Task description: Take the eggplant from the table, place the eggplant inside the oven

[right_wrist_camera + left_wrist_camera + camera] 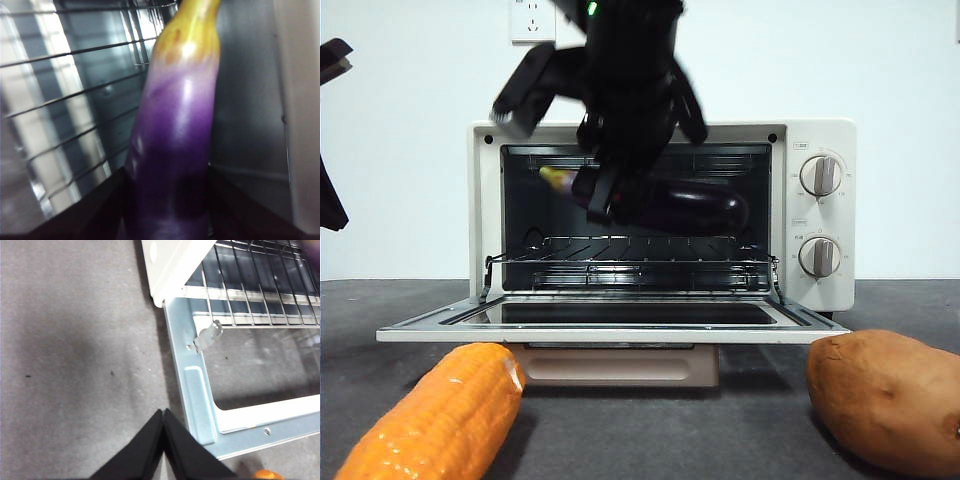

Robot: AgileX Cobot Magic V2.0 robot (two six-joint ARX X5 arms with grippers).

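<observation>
White wall with a socket [533, 20] fills the background, and below it my dark grey table [720, 430] carries the cream oven [820, 140], whose door [610, 325] lies folded down flat toward the low camera.

Inside the oven cavity I see the wire rack [630, 250] pulled into place with nothing resting on it. Above the rack, held in the air within the opening, is the eggplant [695, 208], lying roughly level, its yellowish end pointing toward the cavity's left side in the front view and its dark purple body running to the right. It does not touch the rack as far as I can tell.

My right gripper [600, 195] comes down from above in front of the oven mouth, and its jaws are clamped around the eggplant's purple body; in the right wrist view the eggplant [172, 150] sits squeezed between the two dark jaws, with the rack's bars and the metal inner wall behind it.

My left gripper [163, 415] hovers over bare table just beside the corner of the open door, jaws pressed together with nothing between them.

On the table in front of the oven lie an orange corn cob [435, 420] on the left and a brown sweet potato [885, 395] on the right, both clear of the door.
</observation>
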